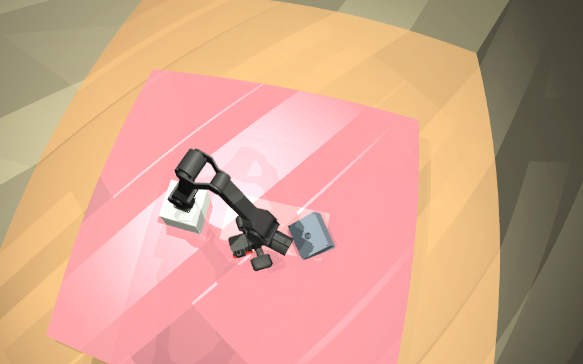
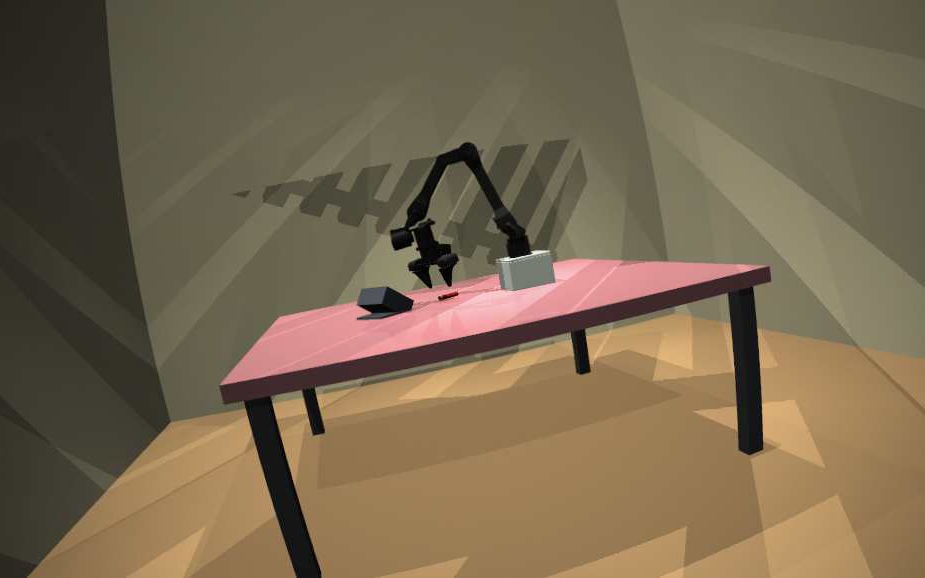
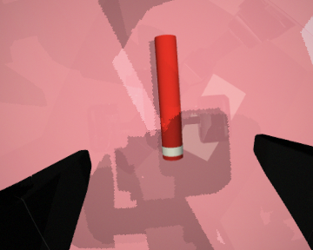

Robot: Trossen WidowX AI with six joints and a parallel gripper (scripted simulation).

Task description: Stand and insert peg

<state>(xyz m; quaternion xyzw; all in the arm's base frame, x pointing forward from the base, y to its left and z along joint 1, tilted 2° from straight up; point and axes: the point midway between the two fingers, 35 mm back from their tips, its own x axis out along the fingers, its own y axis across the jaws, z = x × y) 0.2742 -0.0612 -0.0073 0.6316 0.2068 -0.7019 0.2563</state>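
Observation:
A red peg (image 3: pixel 167 92) (image 2: pixel 447 295) with a white band at its near end lies flat on the pink table (image 3: pixel 54 40) (image 1: pixel 338 153) (image 2: pixel 595 301). In the top view only small red bits of the peg (image 1: pixel 234 256) show under the wrist. My gripper (image 3: pixel 174 151) (image 2: pixel 437 282) (image 1: pixel 242 247) is open wide and empty. It hangs a short way above the peg, with a finger to each side of the banded end, not touching it. The grey sloped panel (image 1: pixel 319 229) (image 2: pixel 383 299) with one hole (image 1: pixel 307 235) stands just beside the gripper.
The arm's white base block (image 1: pixel 184 216) (image 2: pixel 523 271) stands on the table behind the peg. The table's edges lie well away from the gripper on all sides.

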